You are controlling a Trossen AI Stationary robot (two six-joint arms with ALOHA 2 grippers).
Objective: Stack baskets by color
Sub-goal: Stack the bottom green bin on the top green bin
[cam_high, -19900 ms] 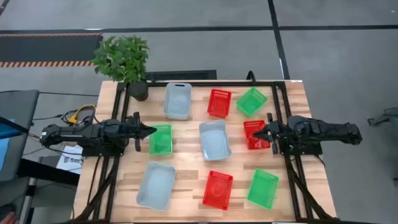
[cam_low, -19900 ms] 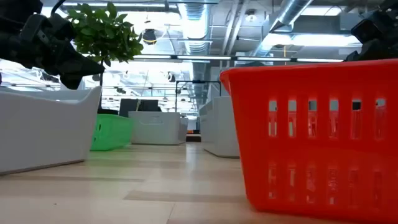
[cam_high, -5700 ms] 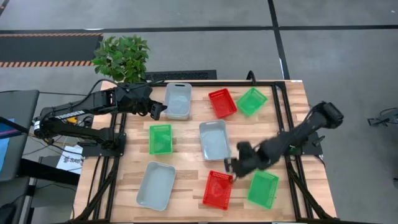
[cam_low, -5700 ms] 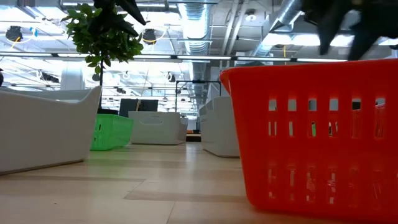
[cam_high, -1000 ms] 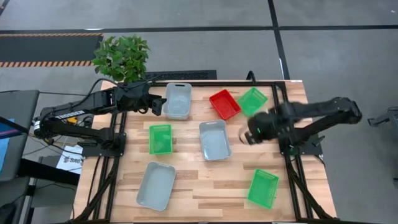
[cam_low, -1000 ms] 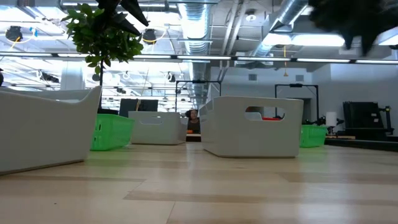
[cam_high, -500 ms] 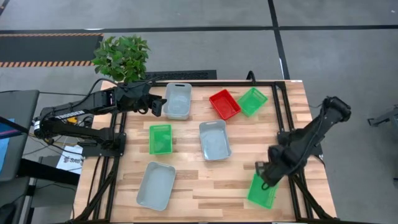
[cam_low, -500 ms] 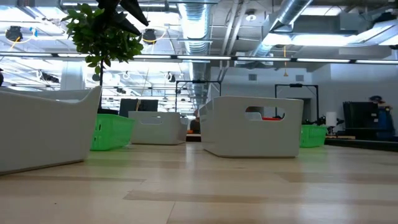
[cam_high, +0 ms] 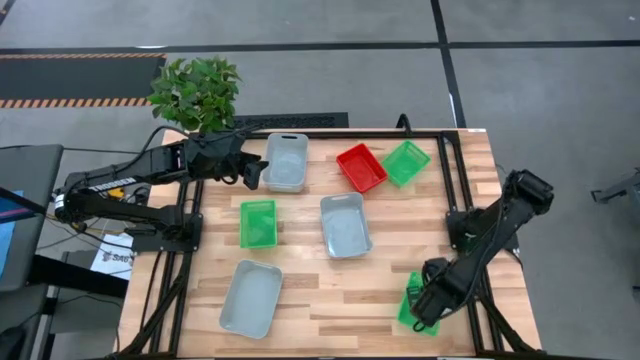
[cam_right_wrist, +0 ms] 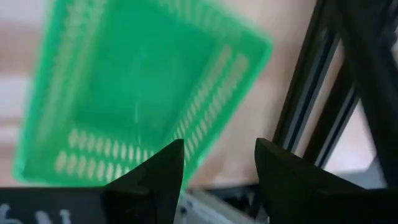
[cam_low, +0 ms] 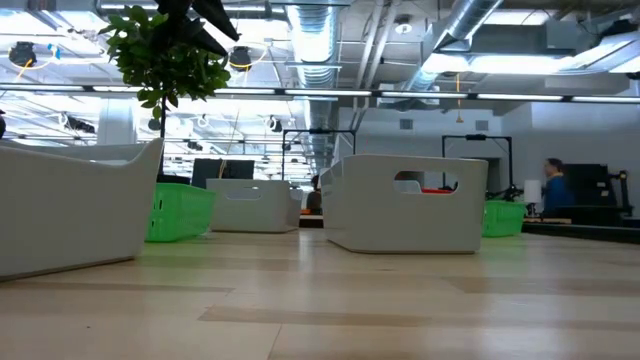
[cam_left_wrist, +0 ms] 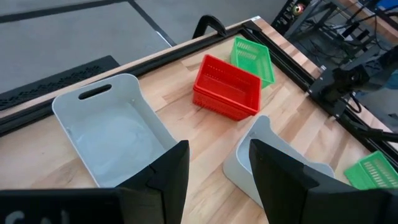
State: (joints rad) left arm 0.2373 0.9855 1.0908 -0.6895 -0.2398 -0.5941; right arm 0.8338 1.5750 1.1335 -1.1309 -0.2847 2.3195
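My right gripper (cam_high: 425,305) stands open, pointing down over the green basket (cam_high: 407,317) near the table's near right corner. In its wrist view that basket (cam_right_wrist: 137,93) lies blurred below the gripper (cam_right_wrist: 217,168). My left gripper (cam_high: 252,174) waits open beside the far grey-blue basket (cam_high: 286,160). A second green basket (cam_high: 405,162) sits at the far right beside the red baskets (cam_high: 362,167), which are nested in one pile. The third green one (cam_high: 257,222) is left of centre. Two more grey-blue baskets sit at centre (cam_high: 345,225) and near left (cam_high: 252,297).
A potted plant (cam_high: 200,95) stands at the far left corner. The black frame rails (cam_high: 470,290) run along the table's right side, close to my right gripper. Bare wood (cam_high: 330,300) lies between the near baskets. A person (cam_low: 552,185) shows in the room beyond.
My right gripper has swung from beside the red baskets toward the table's near edge and come down over the near right green basket, turning about and tipping to point more steeply down. The red baskets, which stood apart, are now in one pile.
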